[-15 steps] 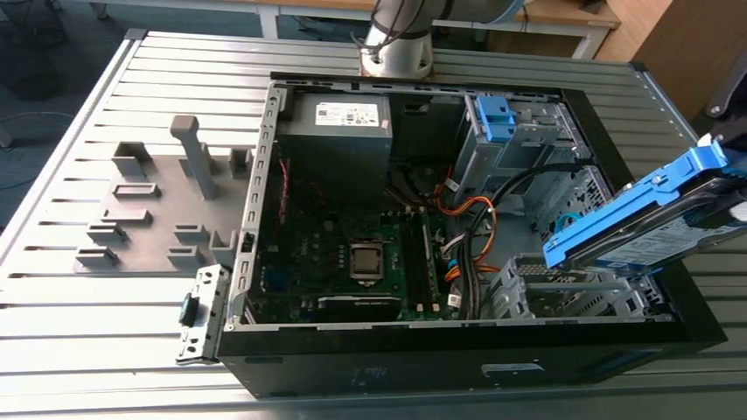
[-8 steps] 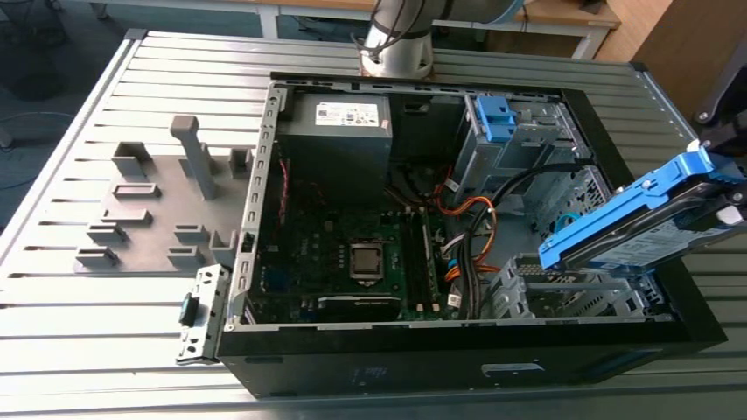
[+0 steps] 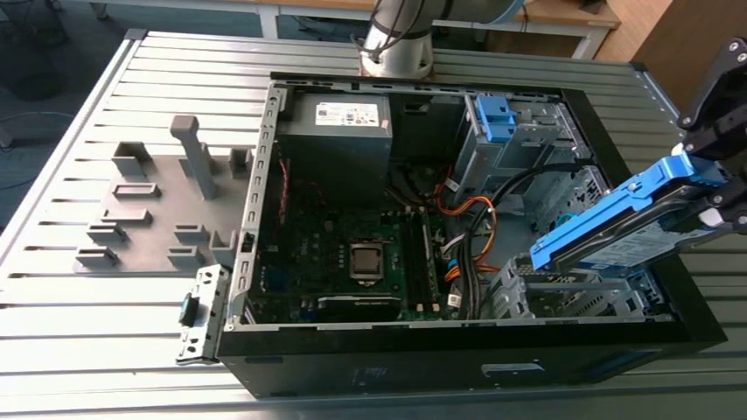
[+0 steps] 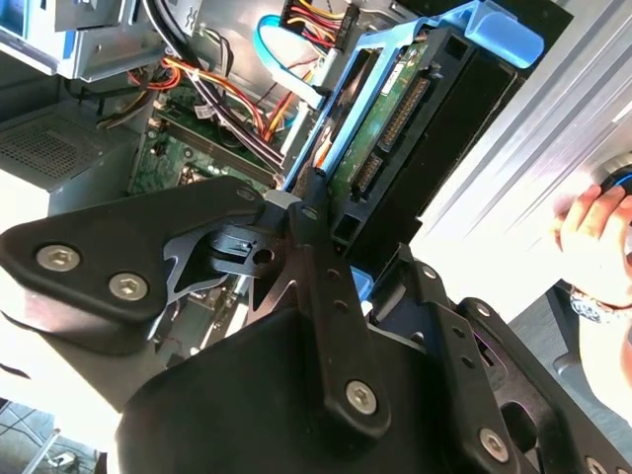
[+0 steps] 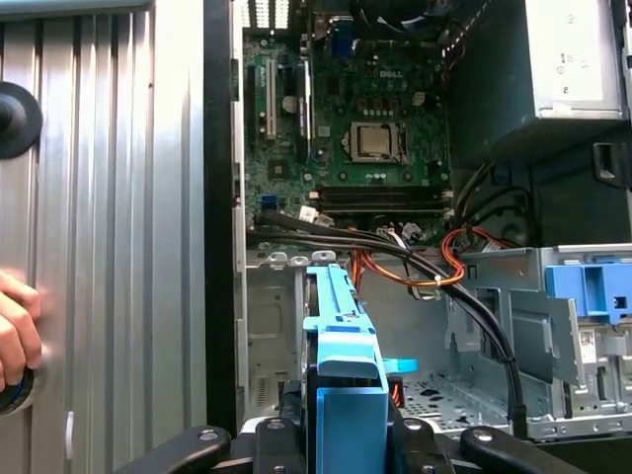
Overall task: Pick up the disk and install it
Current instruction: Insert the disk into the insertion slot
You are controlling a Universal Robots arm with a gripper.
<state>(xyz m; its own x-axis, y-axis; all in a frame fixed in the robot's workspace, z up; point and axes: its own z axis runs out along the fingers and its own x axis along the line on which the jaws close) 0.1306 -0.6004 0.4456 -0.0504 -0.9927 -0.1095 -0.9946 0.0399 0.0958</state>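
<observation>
Jaws clamped on the disk (image 3: 613, 232); gripper (image 5: 348, 430) at 3 o'clock of the open case (image 3: 467, 354). Disk tilted, hanging above the drive cage (image 3: 548, 293), apart from it. Risk: the tilt jams the carrier on the cage rails; nearby cables (image 5: 449, 262) may snag.

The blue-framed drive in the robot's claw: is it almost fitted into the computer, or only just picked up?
Done: the pick-up. The silver-grey hard drive in its bright blue plastic carrier is clamped in the black gripper. In hand: it hangs tilted over the silver metal drive cage inside the open black computer case. Left: the fitting; it is not yet seated there.
</observation>
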